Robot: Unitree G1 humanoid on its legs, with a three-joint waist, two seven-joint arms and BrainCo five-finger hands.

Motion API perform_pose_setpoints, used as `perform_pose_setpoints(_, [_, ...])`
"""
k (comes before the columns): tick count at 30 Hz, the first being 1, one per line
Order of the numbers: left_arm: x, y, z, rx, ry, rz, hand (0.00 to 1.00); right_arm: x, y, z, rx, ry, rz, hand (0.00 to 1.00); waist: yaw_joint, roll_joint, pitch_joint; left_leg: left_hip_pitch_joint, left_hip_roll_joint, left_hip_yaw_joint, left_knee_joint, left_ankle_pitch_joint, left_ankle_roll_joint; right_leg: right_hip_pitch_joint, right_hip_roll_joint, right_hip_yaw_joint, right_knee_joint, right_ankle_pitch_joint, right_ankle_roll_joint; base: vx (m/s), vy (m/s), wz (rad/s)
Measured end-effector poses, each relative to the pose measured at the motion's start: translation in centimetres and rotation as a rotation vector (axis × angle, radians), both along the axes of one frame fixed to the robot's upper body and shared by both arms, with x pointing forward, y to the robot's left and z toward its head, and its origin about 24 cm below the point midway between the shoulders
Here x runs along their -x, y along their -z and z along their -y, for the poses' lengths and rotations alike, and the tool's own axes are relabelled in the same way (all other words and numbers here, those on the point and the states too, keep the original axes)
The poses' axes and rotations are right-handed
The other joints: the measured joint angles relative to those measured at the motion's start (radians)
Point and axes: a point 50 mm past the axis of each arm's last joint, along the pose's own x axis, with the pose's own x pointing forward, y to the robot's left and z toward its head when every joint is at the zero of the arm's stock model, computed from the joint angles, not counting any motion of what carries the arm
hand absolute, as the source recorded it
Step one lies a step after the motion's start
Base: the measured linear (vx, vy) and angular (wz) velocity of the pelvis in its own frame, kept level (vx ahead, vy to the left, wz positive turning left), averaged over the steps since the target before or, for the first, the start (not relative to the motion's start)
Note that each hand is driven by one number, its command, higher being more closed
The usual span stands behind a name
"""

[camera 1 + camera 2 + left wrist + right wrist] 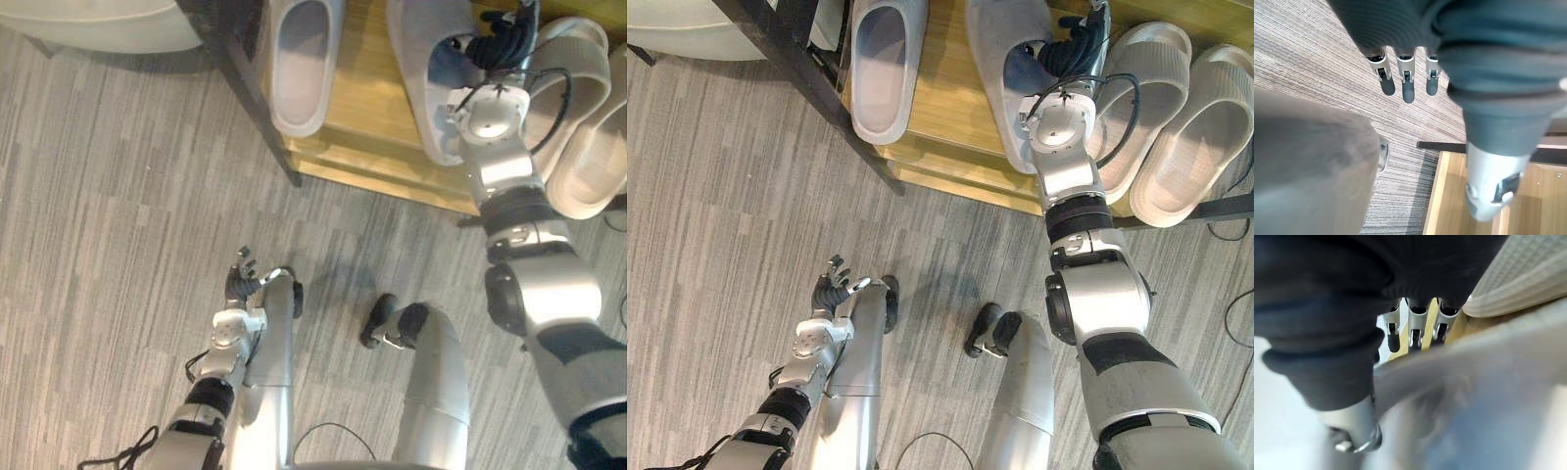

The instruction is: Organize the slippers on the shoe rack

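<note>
Your right hand (1073, 49) pinches the upper of the pale grey foam slipper (991, 93), which lies on the light wooden shoe rack shelf (940, 117). Align it parallel to the ribbed beige slipper (1151, 78) before letting go. Your left hand (835, 286) hangs slack and empty.

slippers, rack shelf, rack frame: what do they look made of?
grey slippers: likely moulded foam or rubber, matte, one piece with no visible seams.
beige slippers: probably the same, with textured footbeds.
shelf: wood or wood-look laminate, light grain lines, slight sheen.
frame: dark, probably painted metal; the look leaves it open.
</note>
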Motion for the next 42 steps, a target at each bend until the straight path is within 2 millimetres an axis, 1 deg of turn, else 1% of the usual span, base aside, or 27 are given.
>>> perform_pose_setpoints(7, [0.0,0.1,-0.1,-0.001,-0.003,-0.006,0.00,0.0,0.0,-0.1,0.004,-0.009,0.003,0.00,-0.002,0.000,0.000,0.005,0.005,0.001,-0.006,0.003,-0.005,0.000,0.004,0.000,-0.004,0.003,-0.006,0.01,0.008,0.00])
perform_pose_setpoints(11, [0.0,0.1,-0.2,-0.002,-0.007,-0.008,0.00,-0.1,0.0,-0.2,0.013,-0.025,-0.006,0.00,-0.001,0.000,0.000,0.006,0.014,0.003,-0.012,0.004,-0.004,0.001,0.008,-0.003,-0.016,0.009,-0.015,0.03,0.036,-0.06])
perform_pose_setpoints(19, [0.1,0.2,-0.4,-0.007,-0.010,-0.016,0.00,-0.1,0.2,-0.4,0.009,-0.044,-0.013,0.00,-0.002,0.000,-0.001,0.013,0.022,0.011,-0.019,0.004,-0.004,0.003,0.013,0.000,-0.022,0.011,-0.017,0.03,0.028,-0.02])
perform_pose_setpoints(23, [0.3,0.7,-0.6,-0.014,-0.021,-0.041,0.00,-0.3,2.0,-1.1,-0.024,-0.082,-0.033,0.00,-0.004,-0.002,-0.002,0.032,0.029,0.015,-0.032,0.004,-0.004,0.021,0.019,-0.002,-0.037,0.013,-0.020,0.03,0.027,-0.03])
perform_pose_setpoints(24, [0.4,0.9,-0.7,-0.017,-0.028,-0.056,0.00,-0.3,2.9,-1.3,-0.029,-0.091,-0.049,0.00,-0.004,-0.008,-0.010,0.037,0.031,0.019,-0.036,0.004,-0.004,0.022,0.020,0.000,-0.039,0.013,-0.020,0.04,0.021,-0.01])
perform_pose_setpoints(27, [0.5,1.1,-0.9,-0.021,-0.032,-0.071,0.00,0.0,4.3,-2.2,-0.062,-0.144,-0.044,0.00,-0.007,-0.008,-0.013,0.045,0.035,0.015,-0.049,0.006,-0.008,0.033,0.023,-0.008,-0.052,0.013,-0.020,0.05,0.026,0.00])
perform_pose_setpoints(30, [0.5,1.1,-0.9,-0.021,-0.032,-0.071,0.00,0.0,4.8,-2.6,-0.077,-0.173,-0.047,0.00,-0.008,-0.008,-0.013,0.045,0.034,0.016,-0.050,0.006,-0.008,0.033,0.023,-0.008,-0.053,0.013,-0.020,0.02,0.024,0.01])
perform_pose_setpoints(32, [0.5,1.1,-1.0,-0.024,-0.032,-0.073,0.00,0.0,5.6,-3.5,-0.122,-0.216,-0.058,0.00,-0.012,-0.008,-0.013,0.046,0.034,0.016,-0.052,0.006,-0.008,0.034,0.023,-0.008,-0.055,0.013,-0.020,0.03,0.046,0.01])
perform_pose_setpoints(34, [0.5,1.2,-1.1,-0.023,-0.036,-0.076,0.00,0.1,5.7,-4.0,-0.148,-0.244,-0.046,0.00,-0.014,-0.008,-0.013,0.047,0.034,0.016,-0.053,0.006,-0.008,0.036,0.024,-0.008,-0.056,0.013,-0.020,0.02,0.052,0.00])
perform_pose_setpoints(38, [0.6,1.4,-1.4,-0.011,-0.059,-0.091,0.00,0.3,6.3,-5.4,-0.250,-0.318,-0.027,0.00,-0.022,-0.009,-0.013,0.053,0.035,0.019,-0.056,0.007,-0.009,0.038,0.024,-0.005,-0.057,0.013,-0.020,0.01,0.049,0.00])
perform_pose_setpoints(39, [0.7,1.6,-1.4,-0.009,-0.066,-0.102,0.00,0.3,6.5,-6.0,-0.313,-0.351,-0.024,0.00,-0.025,-0.009,-0.013,0.059,0.035,0.020,-0.062,0.009,-0.012,0.042,0.025,-0.005,-0.059,0.013,-0.020,0.00,0.033,0.00])
perform_pose_setpoints(41, [0.7,1.6,-1.5,-0.013,-0.065,-0.110,0.00,0.4,6.7,-6.2,-0.341,-0.362,-0.022,0.00,-0.027,-0.009,-0.013,0.064,0.035,0.018,-0.066,0.010,-0.013,0.048,0.025,-0.008,-0.063,0.013,-0.020,0.01,0.028,0.03])
perform_pose_setpoints(42, [0.7,1.8,-1.3,-0.010,-0.064,-0.118,0.00,0.4,7.3,-6.8,-0.393,-0.391,-0.036,0.00,-0.027,-0.009,-0.013,0.076,0.035,0.015,-0.074,0.011,-0.015,0.061,0.027,-0.012,-0.069,0.013,-0.020,0.01,0.022,0.04])
